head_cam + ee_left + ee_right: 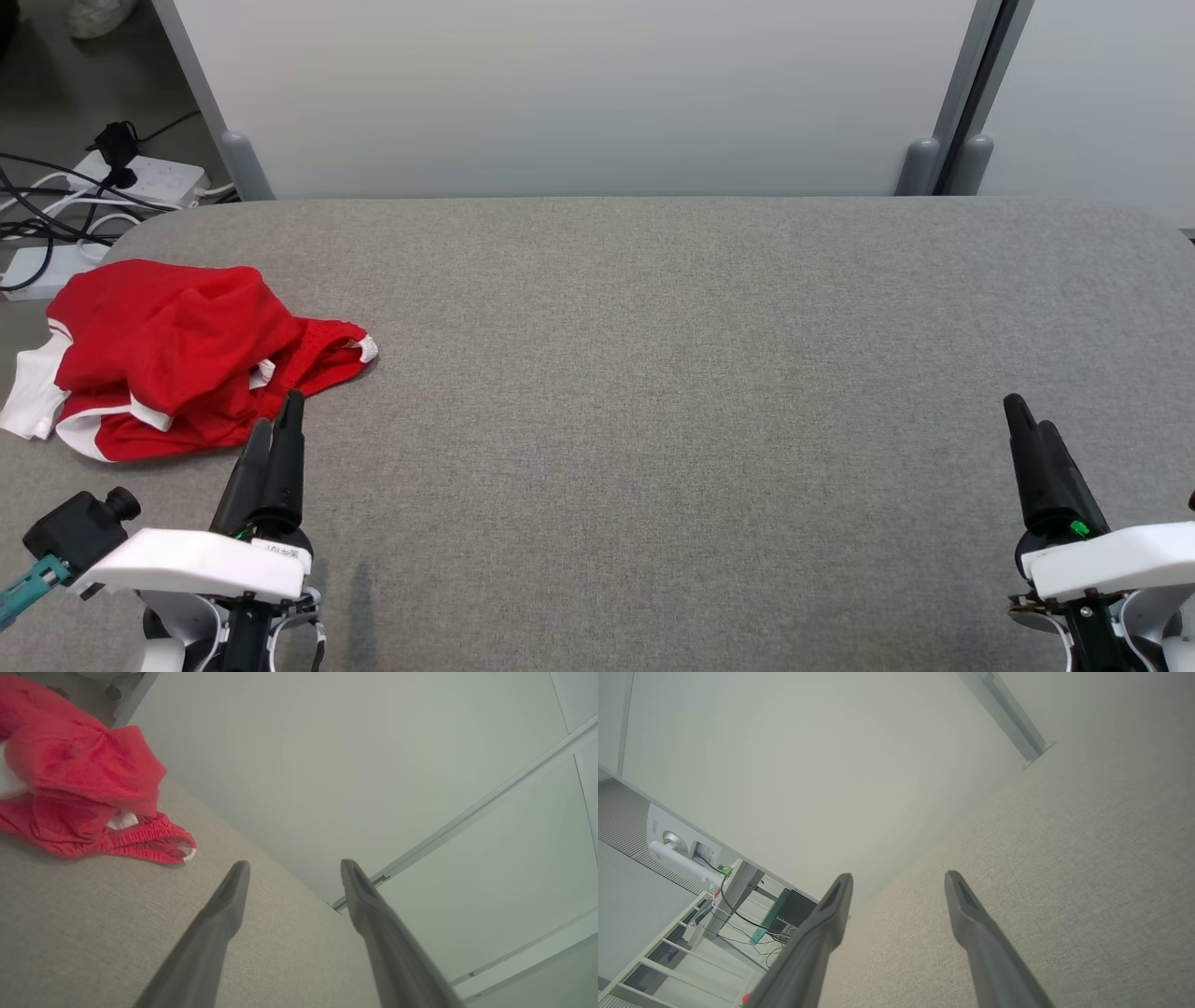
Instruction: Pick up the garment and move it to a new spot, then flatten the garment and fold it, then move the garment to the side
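Two dark long-fingered claws hover at the grey fabric table's [653,373] near edge: my left gripper [280,413] and right gripper [1030,415], both spread wide, empty. One crumpled red-and-white garment [177,359] lies at the table's left edge, just beyond the left gripper. Two white power strips [140,177] sit on the floor off that corner.

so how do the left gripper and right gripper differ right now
The left gripper sits close beside the red garment; the right gripper is far from it, over bare table. The left gripper's fingers lean rightward in the head view, the right gripper's leftward. Both have jaws open and hold nothing.
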